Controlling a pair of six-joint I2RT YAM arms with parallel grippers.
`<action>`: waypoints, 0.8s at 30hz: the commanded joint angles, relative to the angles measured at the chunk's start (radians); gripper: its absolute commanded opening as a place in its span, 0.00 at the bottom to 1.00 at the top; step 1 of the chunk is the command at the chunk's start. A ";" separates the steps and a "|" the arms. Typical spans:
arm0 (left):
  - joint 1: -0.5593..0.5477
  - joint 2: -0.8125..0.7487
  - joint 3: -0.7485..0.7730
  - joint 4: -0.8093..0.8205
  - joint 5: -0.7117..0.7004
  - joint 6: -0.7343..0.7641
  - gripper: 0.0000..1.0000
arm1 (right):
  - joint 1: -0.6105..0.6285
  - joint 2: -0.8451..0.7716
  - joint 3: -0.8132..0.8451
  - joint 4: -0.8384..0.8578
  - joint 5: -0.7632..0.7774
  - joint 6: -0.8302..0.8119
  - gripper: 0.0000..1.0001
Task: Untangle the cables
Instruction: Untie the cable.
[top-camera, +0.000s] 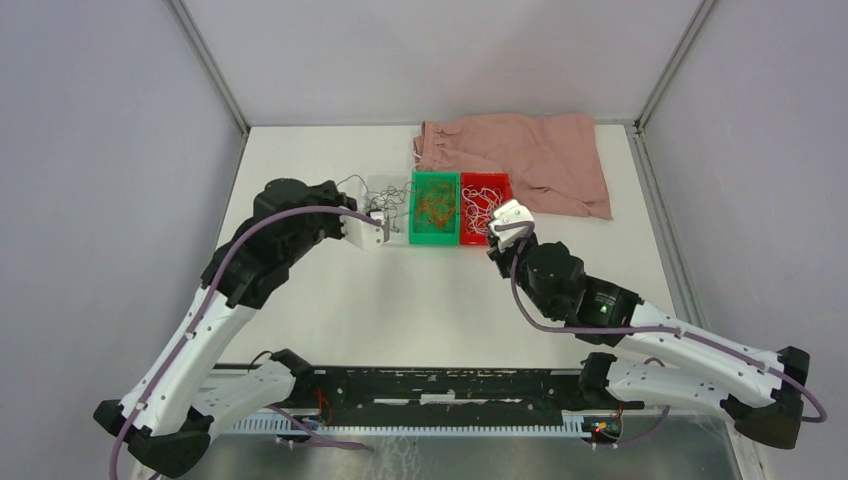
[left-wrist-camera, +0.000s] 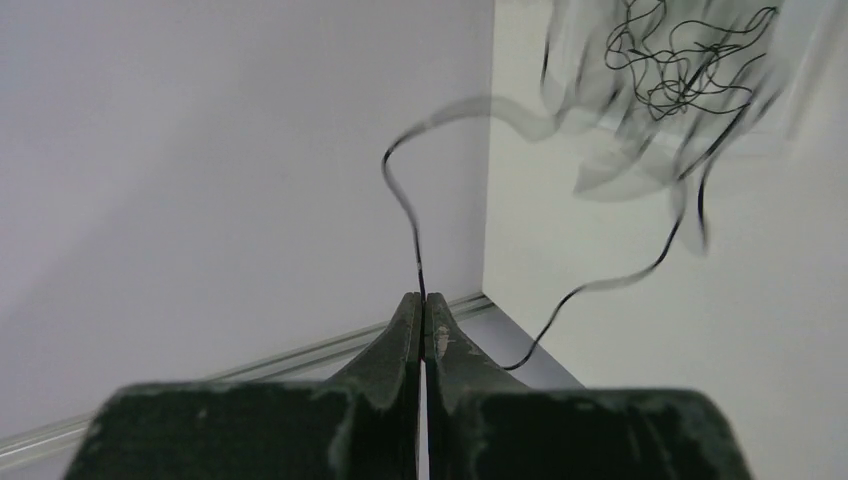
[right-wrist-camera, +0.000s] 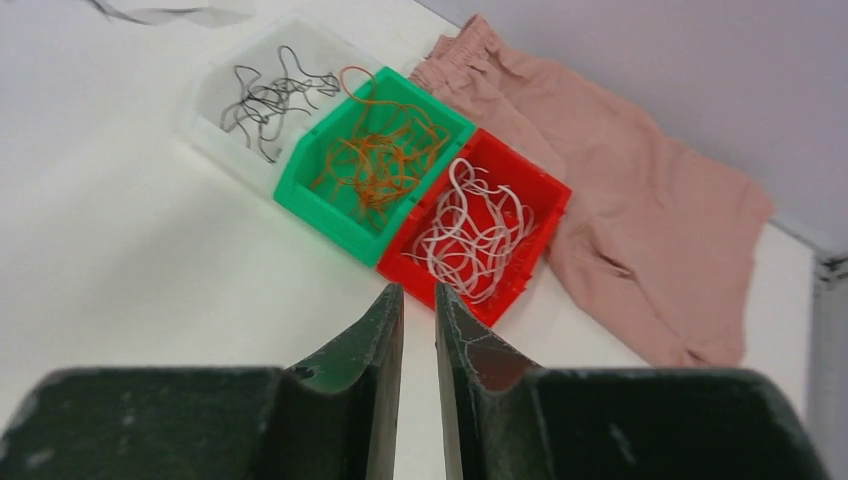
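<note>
Cables (right-wrist-camera: 380, 155) lie in three bins (right-wrist-camera: 320, 205), side by side.
Your left gripper (left-wrist-camera: 424, 298) pinches a black cable (left-wrist-camera: 405, 200) trailing to the clear bin (right-wrist-camera: 215, 150) — right gripper (right-wrist-camera: 419, 295) slightly parted, empty.

Left wrist view: black cables (left-wrist-camera: 690, 60) motion-blurred, cut off at top edge. Right wrist view: loose strand (right-wrist-camera: 160, 14) blurred, cropped.
</note>
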 joint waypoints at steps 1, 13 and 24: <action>0.000 0.007 0.064 0.140 -0.072 0.093 0.03 | 0.006 -0.034 0.076 -0.108 0.079 -0.179 0.23; 0.000 0.079 0.308 -0.041 0.208 -0.309 0.03 | 0.008 -0.042 0.066 0.096 -0.202 0.046 0.57; -0.001 0.131 0.419 -0.175 0.431 -0.602 0.03 | 0.027 0.110 0.046 0.514 -0.438 0.332 0.71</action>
